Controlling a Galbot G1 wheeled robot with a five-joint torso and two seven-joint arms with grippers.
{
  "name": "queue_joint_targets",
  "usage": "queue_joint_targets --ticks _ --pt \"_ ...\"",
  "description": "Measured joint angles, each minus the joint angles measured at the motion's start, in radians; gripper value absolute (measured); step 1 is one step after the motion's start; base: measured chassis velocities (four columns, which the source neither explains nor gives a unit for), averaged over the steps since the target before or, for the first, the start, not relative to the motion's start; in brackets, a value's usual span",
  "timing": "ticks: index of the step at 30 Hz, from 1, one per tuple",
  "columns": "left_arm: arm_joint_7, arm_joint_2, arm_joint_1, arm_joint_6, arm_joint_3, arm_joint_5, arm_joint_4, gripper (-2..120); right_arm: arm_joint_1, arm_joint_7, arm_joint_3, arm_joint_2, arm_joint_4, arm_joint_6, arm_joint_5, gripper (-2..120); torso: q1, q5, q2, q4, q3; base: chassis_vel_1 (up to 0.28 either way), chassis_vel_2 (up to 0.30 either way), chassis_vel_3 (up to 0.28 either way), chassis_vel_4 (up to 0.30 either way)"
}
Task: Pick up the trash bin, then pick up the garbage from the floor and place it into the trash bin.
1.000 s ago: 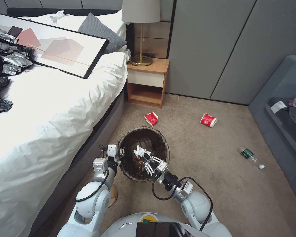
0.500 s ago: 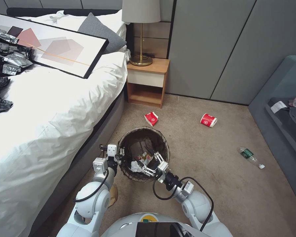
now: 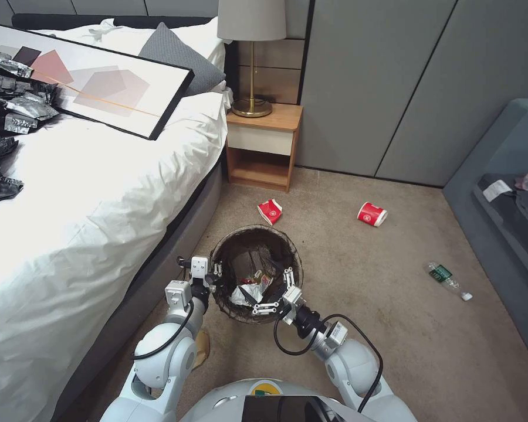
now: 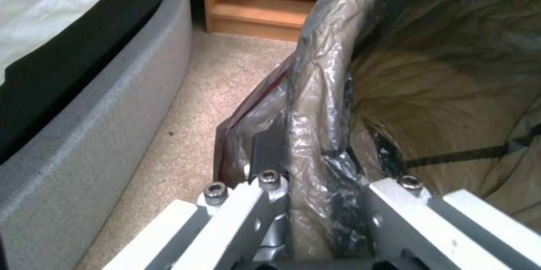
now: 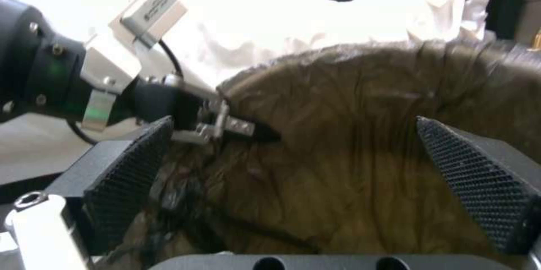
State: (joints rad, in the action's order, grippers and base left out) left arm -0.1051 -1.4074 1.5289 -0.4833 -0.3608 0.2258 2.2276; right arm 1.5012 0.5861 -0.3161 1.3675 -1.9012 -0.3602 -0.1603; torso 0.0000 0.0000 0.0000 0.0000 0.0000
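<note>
Your bin [image 3: 256, 274] stands on the carpet [image 3: 346, 305] just beside the bed [image 3: 88, 193], right in front of the robot, its brown liner [image 4: 327, 92] folded over the rim. Inside it you see white tissue [image 3: 244, 293] and a few small wrappers [image 3: 263, 280] at the bottom.

Your left gripper [image 3: 212, 275] is at the bin's bed-side rim, jaws clamped on the bin's lined rim, one finger [image 4: 270, 151] outside and the other inside. Your right gripper [image 3: 274, 291] hangs over the near edge of the bin's mouth, jaws wide apart and empty; in its wrist view the two black pads [image 5: 473, 173] frame the liner with nothing between them.

On the floor beyond the bin you have a flattened red cup [image 3: 270, 211] near the nightstand [image 3: 263, 149], a second red cup [image 3: 372, 214] on its side well to the right, and a bottle [image 3: 447, 280] farther right near the sofa [image 3: 504, 193]. A bit of brown paper [image 3: 200, 346] peeks out by the left arm's elbow.

On the bed lie a framed picture [image 3: 94, 76] and black bags [image 3: 9, 111]. A lamp [image 3: 251, 53] stands on the nightstand.
</note>
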Motion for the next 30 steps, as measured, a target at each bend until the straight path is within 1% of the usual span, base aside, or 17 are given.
queue_joint_targets --ticks 3,4,5,6,8,9,10,12,13,14,16,17,19,20,22,23,30 --pt "0.000 0.000 0.000 0.000 -0.002 0.000 0.001 0 0.003 -0.031 -0.009 0.005 -0.022 -0.008 0.002 100 0.000 0.0001 0.000 0.0000 0.000 0.000 0.000 0.000 0.000" --pt "0.000 0.000 0.001 0.000 -0.003 0.000 0.001 0 0.005 -0.057 -0.013 0.007 -0.038 -0.010 0.007 100 0.000 0.0001 0.000 0.0000 0.000 0.000 0.000 0.000 0.000" --pt "0.000 0.000 0.001 0.001 -0.005 0.000 0.001 0 0.013 -0.122 -0.024 0.014 -0.072 -0.010 0.027 100 0.000 0.0001 0.000 0.0000 0.000 0.000 0.000 0.000 0.000" --pt "0.000 0.000 0.001 0.001 -0.005 0.000 0.001 0 0.013 -0.122 -0.024 0.014 -0.072 -0.010 0.027 100 0.000 0.0001 0.000 0.0000 0.000 0.000 0.000 0.000 0.000" --pt "0.001 0.000 0.002 0.001 -0.007 0.000 0.001 0 0.027 -0.219 -0.042 0.024 -0.122 -0.010 0.065 100 0.000 0.0000 0.000 0.0001 0.000 0.000 0.000 0.000 0.000" --pt "0.001 0.000 0.002 0.002 -0.008 0.000 0.001 0 0.044 -0.293 -0.057 0.034 -0.162 -0.010 0.094 100 0.000 0.0000 0.000 0.0001 0.000 0.000 0.000 0.000 0.000" --pt "0.001 0.000 0.002 0.002 -0.008 0.000 0.001 0 0.044 -0.293 -0.057 0.034 -0.162 -0.010 0.094 100 0.000 0.0000 0.000 0.0001 0.000 0.000 0.000 0.000 0.000" --pt "0.002 -0.001 0.002 0.004 -0.010 0.000 0.001 0 0.081 -0.398 -0.081 0.045 -0.217 0.003 0.125 100 0.000 0.0000 0.000 0.0001 0.000 0.000 0.000 0.000 0.000" --pt "0.003 -0.001 0.002 0.005 -0.012 0.001 0.001 0 0.114 -0.469 -0.100 0.055 -0.251 0.011 0.138 100 0.000 0.0001 0.000 -0.0001 0.000 0.000 0.000 0.000 0.000" --pt "0.003 -0.001 0.002 0.005 -0.012 0.001 0.001 0 0.114 -0.469 -0.100 0.055 -0.251 0.011 0.138 100 0.000 0.0001 0.000 -0.0001 0.000 0.000 0.000 0.000 0.000" --pt "0.005 -0.001 0.003 0.008 -0.016 0.003 0.002 0 0.162 -0.553 -0.133 0.069 -0.285 0.015 0.155 100 0.000 0.0000 0.000 -0.0001 0.000 0.000 0.000 0.000 0.000" --pt "0.005 -0.001 0.003 0.008 -0.016 0.003 0.002 0 0.162 -0.553 -0.133 0.069 -0.285 0.015 0.155 100 0.000 0.0000 0.000 -0.0001 0.000 0.000 0.000 0.000 0.000" --pt "0.006 -0.001 0.003 0.010 -0.021 0.005 0.003 0 0.197 -0.606 -0.158 0.085 -0.294 0.014 0.160 100 0.000 0.0000 0.000 -0.0001 0.000 0.000 0.000 0.000 0.000" --pt "0.006 -0.001 0.003 0.010 -0.021 0.005 0.003 0 0.197 -0.606 -0.158 0.085 -0.294 0.014 0.160 100 0.000 0.0000 0.000 -0.0001 0.000 0.000 0.000 0.000 0.000" --pt "0.006 0.000 0.003 0.013 -0.026 0.008 0.004 0 0.227 -0.636 -0.194 0.111 -0.280 -0.014 0.162 100 0.000 0.0000 0.000 0.0000 0.000 0.000 0.000 0.000 0.000" --pt "0.006 0.000 0.003 0.013 -0.026 0.008 0.004 0 0.227 -0.636 -0.194 0.111 -0.280 -0.014 0.162 100 0.000 0.0000 0.000 0.0000 0.000 0.000 0.000 0.000 0.000" --pt "0.006 -0.002 0.005 0.018 -0.035 0.007 0.006 0 0.251 -0.645 -0.269 0.157 -0.222 -0.092 0.161 100 0.000 0.0001 0.000 0.0000 0.000 0.000 0.000 0.000 0.000"
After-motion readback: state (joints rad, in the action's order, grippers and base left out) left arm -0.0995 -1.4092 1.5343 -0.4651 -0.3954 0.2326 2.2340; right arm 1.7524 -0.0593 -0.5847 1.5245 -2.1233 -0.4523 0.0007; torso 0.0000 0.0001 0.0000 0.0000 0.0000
